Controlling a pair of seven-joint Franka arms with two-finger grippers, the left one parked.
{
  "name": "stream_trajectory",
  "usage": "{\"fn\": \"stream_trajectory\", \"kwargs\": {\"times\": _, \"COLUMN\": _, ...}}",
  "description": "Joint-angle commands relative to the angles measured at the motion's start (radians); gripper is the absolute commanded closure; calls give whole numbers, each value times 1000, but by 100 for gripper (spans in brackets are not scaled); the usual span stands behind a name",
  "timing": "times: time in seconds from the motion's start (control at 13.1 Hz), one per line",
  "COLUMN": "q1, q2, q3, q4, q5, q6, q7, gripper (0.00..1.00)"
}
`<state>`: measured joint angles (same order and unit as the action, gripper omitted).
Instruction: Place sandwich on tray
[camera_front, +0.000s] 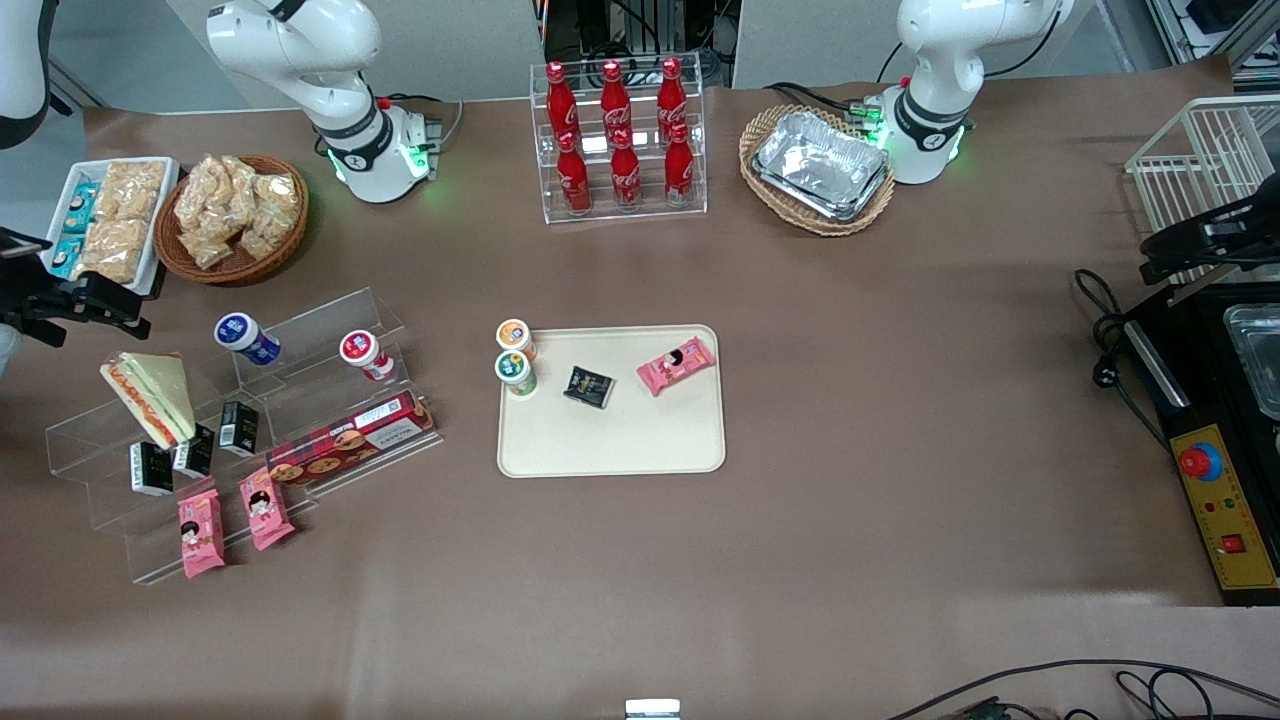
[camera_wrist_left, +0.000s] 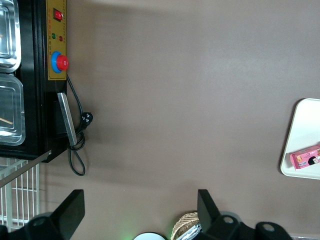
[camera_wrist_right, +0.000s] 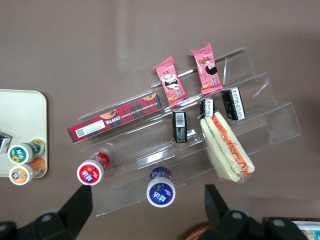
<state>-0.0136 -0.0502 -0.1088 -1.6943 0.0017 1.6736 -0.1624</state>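
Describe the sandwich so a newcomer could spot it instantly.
Find the clear acrylic stepped display stand toward the working arm's end of the table. The triangular cream-bread sandwich with an orange-red filling stripe lies there, beside small black cartons. The open tool hovers above; nothing else is wedge-shaped.

My black gripper (camera_wrist_right: 147, 212) over cream sandwich (camera_wrist_right: 227, 147) with orange-red stripe, pink packets (camera_wrist_right: 170, 82), red tartan box (camera_wrist_right: 115, 121), beige tray (camera_front: 610, 440).

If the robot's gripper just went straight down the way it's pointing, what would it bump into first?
Probably the clear plastic shelf. The open gripper points down between the blue-capped cup and the sandwich. Depth is hard to judge, so it might touch the cup first.
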Motion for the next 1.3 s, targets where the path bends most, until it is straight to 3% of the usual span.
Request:
{"fn": "stream_trajectory", "kwargs": {"times": 0.0, "q1": -5, "q2": 0, "q3": 0, "q4": 16, "q5": 11, "q6": -3, "q7": -11, "gripper": 0}}
{"fn": "stream_trajectory", "kwargs": {"times": 0.84, "q1": -14, "q2": 29, "q3": -32, "q4": 22, "q5": 34, "q6": 32, "q7": -31, "gripper": 0}}
{"fn": "stream_trajectory", "kwargs": {"times": 1.07, "q1": -14, "q2": 50, "q3": -104, "q4": 19, "q5": 38, "q6": 69, "q7": -167, "gripper": 0}}
{"fn": "stream_trajectory", "kwargs": {"times": 1.22, "q1": -14, "q2": 64, "q3": -164, "q4": 9, "q5": 78, "q6": 83, "q7": -323, "gripper": 0}}
